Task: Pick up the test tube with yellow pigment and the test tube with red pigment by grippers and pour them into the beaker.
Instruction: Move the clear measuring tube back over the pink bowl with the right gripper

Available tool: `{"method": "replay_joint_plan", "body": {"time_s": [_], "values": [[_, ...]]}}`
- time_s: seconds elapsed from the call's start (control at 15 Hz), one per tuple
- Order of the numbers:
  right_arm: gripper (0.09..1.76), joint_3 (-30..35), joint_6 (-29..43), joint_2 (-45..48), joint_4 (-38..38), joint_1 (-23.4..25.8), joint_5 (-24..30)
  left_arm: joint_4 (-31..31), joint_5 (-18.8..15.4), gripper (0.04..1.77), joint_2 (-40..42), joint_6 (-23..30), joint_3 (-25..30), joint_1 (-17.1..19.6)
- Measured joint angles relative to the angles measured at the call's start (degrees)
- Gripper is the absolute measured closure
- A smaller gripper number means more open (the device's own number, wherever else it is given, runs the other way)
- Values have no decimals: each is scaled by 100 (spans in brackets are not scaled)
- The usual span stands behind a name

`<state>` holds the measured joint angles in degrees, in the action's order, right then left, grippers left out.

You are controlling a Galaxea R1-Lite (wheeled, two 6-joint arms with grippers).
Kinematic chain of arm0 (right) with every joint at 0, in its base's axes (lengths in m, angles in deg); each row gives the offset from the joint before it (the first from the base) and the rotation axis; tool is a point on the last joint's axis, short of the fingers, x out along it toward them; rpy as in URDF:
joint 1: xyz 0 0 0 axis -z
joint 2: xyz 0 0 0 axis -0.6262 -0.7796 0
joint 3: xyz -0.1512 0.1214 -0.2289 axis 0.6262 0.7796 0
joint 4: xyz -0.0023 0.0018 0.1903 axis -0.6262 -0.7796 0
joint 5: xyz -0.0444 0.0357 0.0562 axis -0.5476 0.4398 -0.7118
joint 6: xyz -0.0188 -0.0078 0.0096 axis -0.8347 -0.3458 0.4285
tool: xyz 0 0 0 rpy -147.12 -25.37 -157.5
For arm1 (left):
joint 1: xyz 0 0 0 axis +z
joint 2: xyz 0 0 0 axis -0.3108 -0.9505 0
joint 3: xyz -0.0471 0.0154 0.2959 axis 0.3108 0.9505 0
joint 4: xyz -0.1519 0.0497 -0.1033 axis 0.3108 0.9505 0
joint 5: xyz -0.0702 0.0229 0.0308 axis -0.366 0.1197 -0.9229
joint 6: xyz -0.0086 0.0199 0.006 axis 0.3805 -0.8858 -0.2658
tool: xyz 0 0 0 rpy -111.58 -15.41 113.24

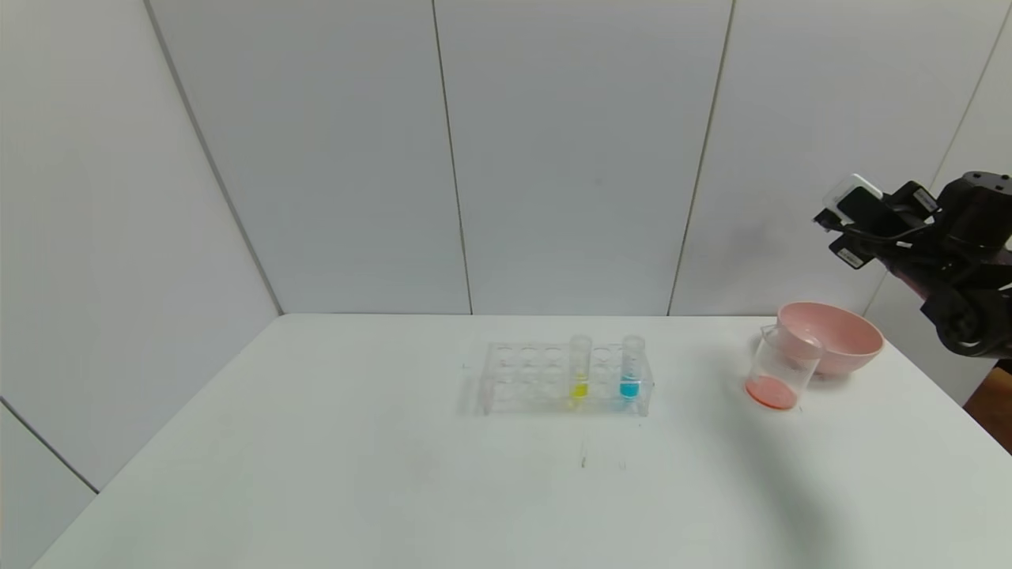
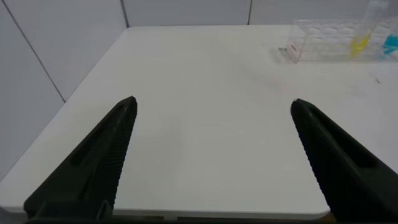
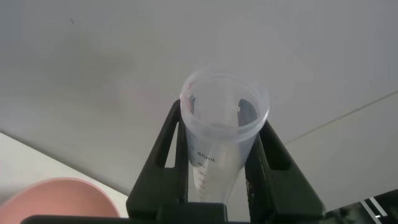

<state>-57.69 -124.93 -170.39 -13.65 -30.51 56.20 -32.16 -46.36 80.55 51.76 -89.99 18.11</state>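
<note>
Pink plastic marks the bowl (image 1: 836, 338) on the white table (image 1: 316, 458) in the head view, with the beaker (image 1: 779, 371) touching its near left side and holding a red-orange layer at its bottom. Above and to the right of both, the right arm's wrist hangs in the air near the picture's edge; its fingers are in sight there. Well off to the left of that arm, the clear rack (image 1: 563, 378) stands mid-table with the test tube with yellow pigment (image 1: 579, 368) and a tube of blue liquid (image 1: 631, 365) upright in it.

From the left wrist, the left gripper (image 2: 211, 109) has its two black fingers spread wide apart over bare table, nothing between them; the rack lies far ahead of it, off toward one side.

From the right wrist, the right gripper (image 3: 222, 134) is clamped on a clear, emptied test tube (image 3: 221, 134) with printed volume marks, open mouth facing outward, the bowl's rim just beneath.
</note>
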Motion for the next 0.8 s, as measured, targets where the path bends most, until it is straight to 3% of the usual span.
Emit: {"method": "replay_joint_plan", "body": {"time_s": [0.4,0.6,0.8], "values": [[127,-110,2809,-60,-57,33,-18,0,0,5,0,2,0,0],[127,-190,4457,-93,-478,46,-7,0,0,5,0,2,0,0],[127,-171,5174,-112,-1154,207,6,0,0,5,0,2,0,0]]}}
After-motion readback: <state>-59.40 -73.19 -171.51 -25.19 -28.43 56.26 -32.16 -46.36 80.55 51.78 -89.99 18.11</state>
